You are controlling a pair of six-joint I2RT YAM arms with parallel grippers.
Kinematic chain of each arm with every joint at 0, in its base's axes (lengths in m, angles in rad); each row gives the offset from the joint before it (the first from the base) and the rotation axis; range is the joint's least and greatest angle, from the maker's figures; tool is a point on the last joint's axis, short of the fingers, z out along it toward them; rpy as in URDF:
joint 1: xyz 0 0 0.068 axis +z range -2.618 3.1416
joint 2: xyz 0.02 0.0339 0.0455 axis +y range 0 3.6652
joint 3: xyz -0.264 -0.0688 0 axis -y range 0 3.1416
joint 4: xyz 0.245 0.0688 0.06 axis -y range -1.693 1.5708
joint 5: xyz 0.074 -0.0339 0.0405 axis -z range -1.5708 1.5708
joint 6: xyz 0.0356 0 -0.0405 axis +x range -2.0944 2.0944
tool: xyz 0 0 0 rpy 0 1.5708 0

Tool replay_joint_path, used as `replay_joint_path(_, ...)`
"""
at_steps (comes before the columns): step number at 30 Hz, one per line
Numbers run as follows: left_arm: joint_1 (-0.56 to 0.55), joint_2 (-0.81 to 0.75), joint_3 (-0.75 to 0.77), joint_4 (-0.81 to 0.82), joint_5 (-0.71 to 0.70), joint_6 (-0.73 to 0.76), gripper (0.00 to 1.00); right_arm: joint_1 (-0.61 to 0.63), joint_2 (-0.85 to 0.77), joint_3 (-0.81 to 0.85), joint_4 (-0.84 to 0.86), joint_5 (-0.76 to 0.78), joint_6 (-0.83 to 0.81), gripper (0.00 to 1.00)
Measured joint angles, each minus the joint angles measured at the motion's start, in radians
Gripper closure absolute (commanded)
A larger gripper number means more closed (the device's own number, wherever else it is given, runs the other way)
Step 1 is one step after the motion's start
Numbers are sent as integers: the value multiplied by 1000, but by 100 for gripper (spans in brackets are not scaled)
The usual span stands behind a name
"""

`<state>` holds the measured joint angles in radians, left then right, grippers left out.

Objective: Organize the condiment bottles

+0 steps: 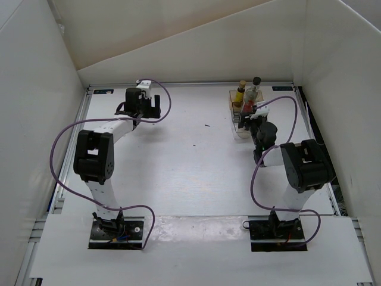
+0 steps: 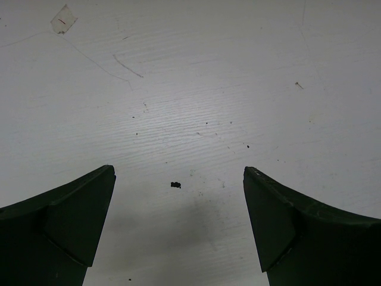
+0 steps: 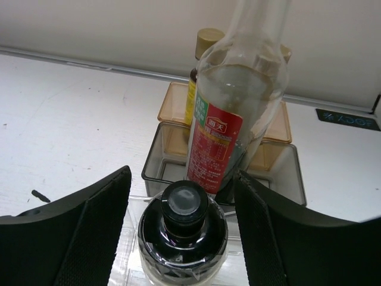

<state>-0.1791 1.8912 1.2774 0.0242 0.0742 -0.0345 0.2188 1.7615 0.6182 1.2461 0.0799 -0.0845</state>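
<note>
A squat black-capped jar [image 3: 184, 229] stands in the nearest clear compartment of the rack. My right gripper [image 3: 181, 179] is open, one finger on each side of the jar with a gap on both sides. Just behind the jar, a tall clear bottle [image 3: 235, 107] with a red label stands in the grey compartment. A yellow-capped amber bottle [image 3: 199, 65] stands behind that in the amber compartment. From above, the tall bottle [image 1: 253, 92] and the yellow one [image 1: 240, 92] show at the back right; my right gripper [image 1: 249, 122] hides the jar. The left gripper [image 2: 178, 171] hangs open over bare table.
The rack [image 3: 152, 161] lies lengthwise near the right wall, its far end close to the back wall. White walls close in the table on three sides. The left gripper [image 1: 138, 107] is near the back, left of centre. A small dark speck [image 2: 175, 185] lies under it.
</note>
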Motion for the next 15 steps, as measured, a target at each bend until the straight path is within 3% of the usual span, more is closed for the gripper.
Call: replay_joint_path(15, -15, -69, -74, -26, -68, -7, 0, 60, -257, -65, -38, 53, -91, 26)
